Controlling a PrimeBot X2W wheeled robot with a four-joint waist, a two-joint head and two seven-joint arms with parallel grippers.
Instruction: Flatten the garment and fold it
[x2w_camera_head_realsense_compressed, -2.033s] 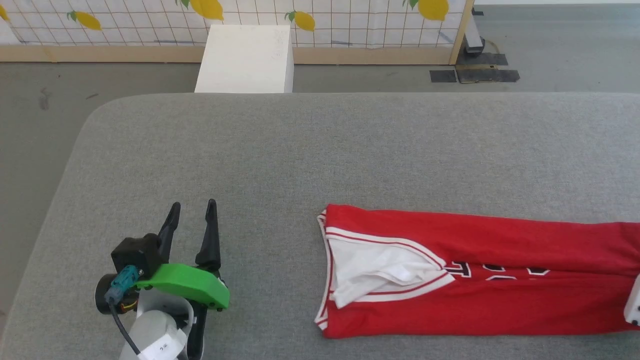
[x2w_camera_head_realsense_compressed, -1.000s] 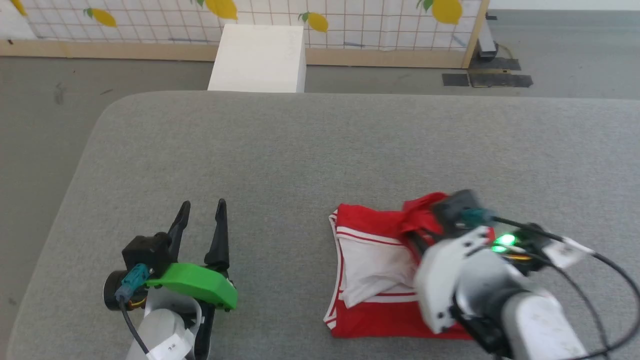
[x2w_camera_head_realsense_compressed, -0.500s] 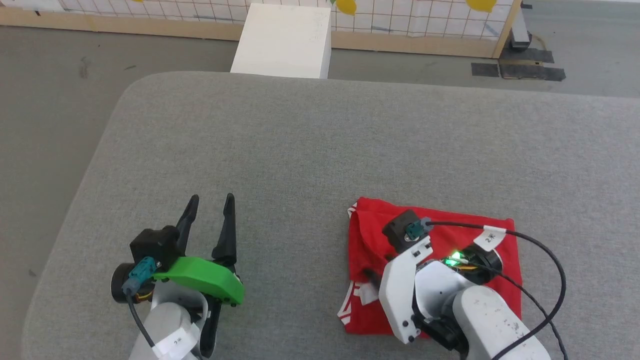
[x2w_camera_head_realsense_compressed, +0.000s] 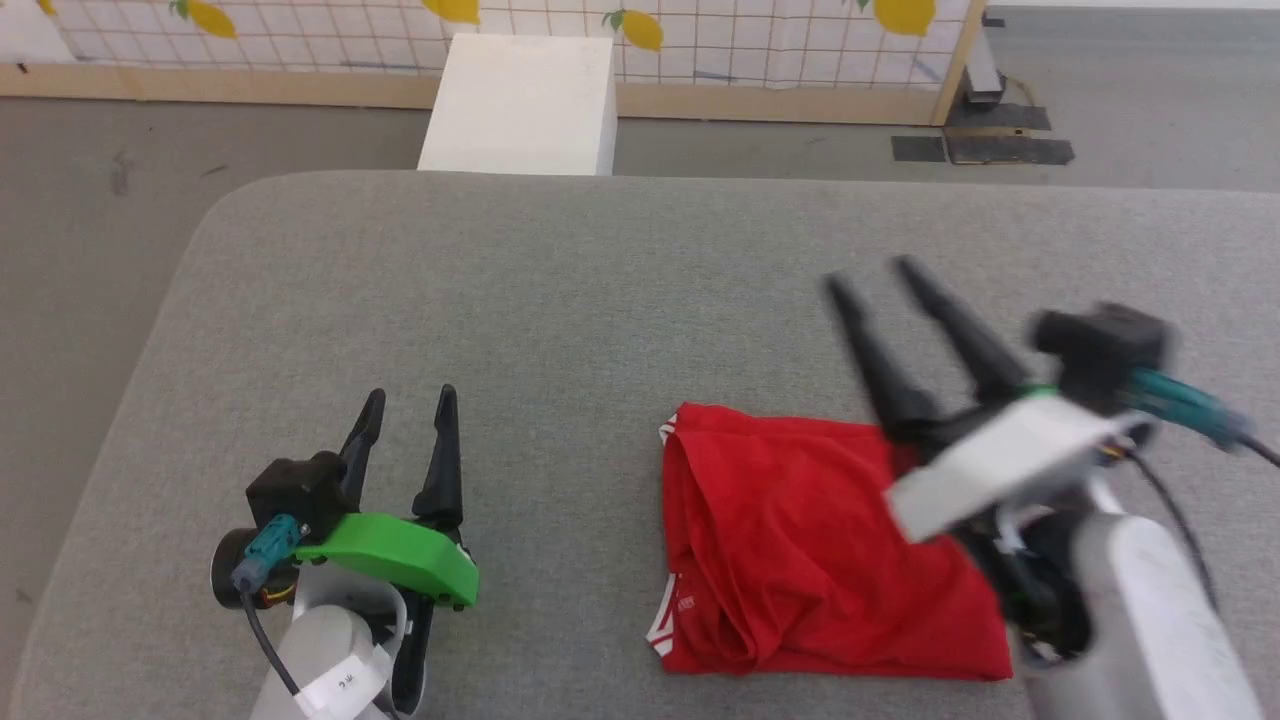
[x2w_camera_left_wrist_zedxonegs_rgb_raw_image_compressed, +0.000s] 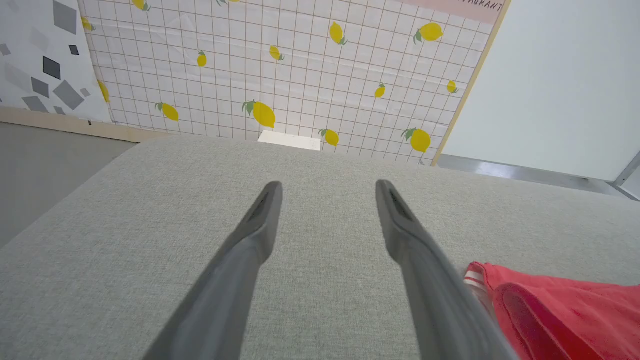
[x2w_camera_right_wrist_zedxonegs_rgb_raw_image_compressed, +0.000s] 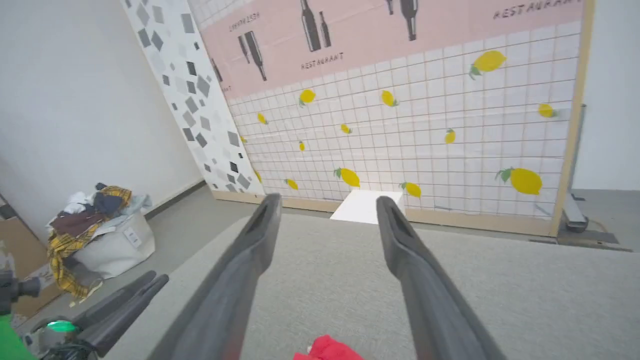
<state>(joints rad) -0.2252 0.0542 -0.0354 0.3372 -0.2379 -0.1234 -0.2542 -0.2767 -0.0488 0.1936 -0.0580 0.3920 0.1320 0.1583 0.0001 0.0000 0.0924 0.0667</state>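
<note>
Two hands are open, fingers spread, by one folded garment (x2w_camera_head_realsense_compressed: 800, 530) on the desk (x2w_camera_head_realsense_compressed: 560, 280).
Left hand (x2w_camera_head_realsense_compressed: 410, 392) is hovering empty, the garment lying well to its right as a near-square red packet; right hand (x2w_camera_head_realsense_compressed: 868, 271), gripping nothing, is moving over the packet's right edge, plainly the nearer one.

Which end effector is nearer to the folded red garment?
Right. The right end effector is over the red fabric garment's right edge; the left end effector is apart, on its left.
</note>
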